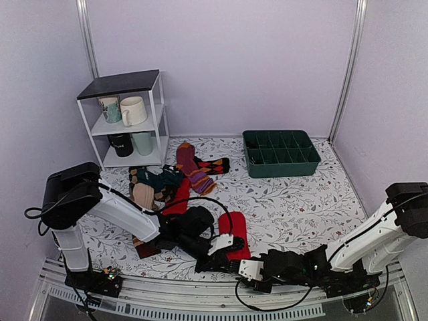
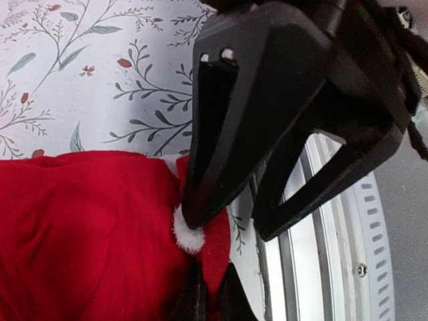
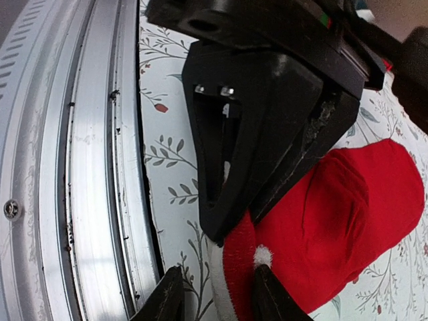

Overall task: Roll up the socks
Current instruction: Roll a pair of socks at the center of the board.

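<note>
The red socks [image 1: 234,231] lie folded on the floral cloth near the front edge. They also show in the left wrist view [image 2: 87,234] and the right wrist view [image 3: 348,207]. My left gripper [image 1: 224,249] [image 2: 212,302] is shut, pinching the red edge beside a white tuft [image 2: 188,235]. My right gripper [image 1: 246,267] [image 3: 217,297] is open. Its fingertips [image 3: 168,297] stand on either side of the near sock edge with its pale band [image 3: 221,284], just below the left gripper. In the left wrist view the right gripper [image 2: 231,224] looms over the sock edge.
A heap of other socks [image 1: 160,184] and a maroon striped sock [image 1: 192,168] lie at the back left. A brown sock [image 1: 144,247] lies under the left arm. A green divided tray [image 1: 281,152] and a white mug shelf [image 1: 127,120] stand behind. A metal rail [image 1: 200,294] runs close by.
</note>
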Controlling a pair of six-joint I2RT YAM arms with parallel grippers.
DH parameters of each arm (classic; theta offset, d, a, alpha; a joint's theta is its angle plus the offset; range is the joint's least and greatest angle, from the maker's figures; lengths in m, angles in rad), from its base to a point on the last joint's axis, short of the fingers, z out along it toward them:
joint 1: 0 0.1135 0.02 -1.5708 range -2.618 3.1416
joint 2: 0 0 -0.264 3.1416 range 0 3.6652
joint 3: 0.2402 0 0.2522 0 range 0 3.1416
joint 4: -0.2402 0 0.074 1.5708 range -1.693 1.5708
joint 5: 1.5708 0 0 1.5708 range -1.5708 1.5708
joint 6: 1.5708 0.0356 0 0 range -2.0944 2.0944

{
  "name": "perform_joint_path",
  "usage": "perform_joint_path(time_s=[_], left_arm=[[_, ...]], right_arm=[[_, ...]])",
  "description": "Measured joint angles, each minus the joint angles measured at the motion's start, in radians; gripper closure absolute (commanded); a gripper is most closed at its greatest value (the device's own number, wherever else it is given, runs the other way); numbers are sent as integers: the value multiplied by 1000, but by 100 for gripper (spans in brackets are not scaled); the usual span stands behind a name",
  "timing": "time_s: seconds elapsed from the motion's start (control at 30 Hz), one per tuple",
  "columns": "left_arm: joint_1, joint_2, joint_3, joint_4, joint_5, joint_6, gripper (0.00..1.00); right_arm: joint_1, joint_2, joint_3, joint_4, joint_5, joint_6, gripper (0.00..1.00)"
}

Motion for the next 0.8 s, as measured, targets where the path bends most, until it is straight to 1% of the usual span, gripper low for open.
perform_joint_path(time_s=[0.07, 0.2, 0.23, 0.3, 0.37, 0.43, 0.47, 0.5, 0.7, 0.8], left_arm=[[2, 8, 2, 3, 10, 2, 100], [7, 13, 5, 3, 29, 5, 100], [8, 13, 4, 3, 30, 6, 96], [10, 12, 1, 3, 32, 4, 93], [10, 0, -11, 8, 21, 3, 80], [9, -24, -37, 24, -8, -3, 78], [8, -41, -55, 32, -31, -10, 76], [5, -63, -75, 42, -61, -15, 70], [9, -243, -246, 61, -303, -19, 69], [6, -348, -332, 110, -371, 7, 70]], right_arm=[[-1, 8, 11, -16, -6, 19, 77], [-10, 45, 47, -39, 2, 64, 87], [-11, 51, 55, -45, 3, 71, 89], [-11, 55, 65, -56, 6, 96, 91], [-16, 56, 67, -56, -2, 127, 91], [-25, 56, 68, -48, -25, 157, 91], [-31, 56, 67, -44, -36, 171, 91], [-37, 56, 67, -40, -49, 185, 91], [-83, 47, 49, -13, -131, 251, 91], [-131, 35, 35, 2, -210, 278, 91]])
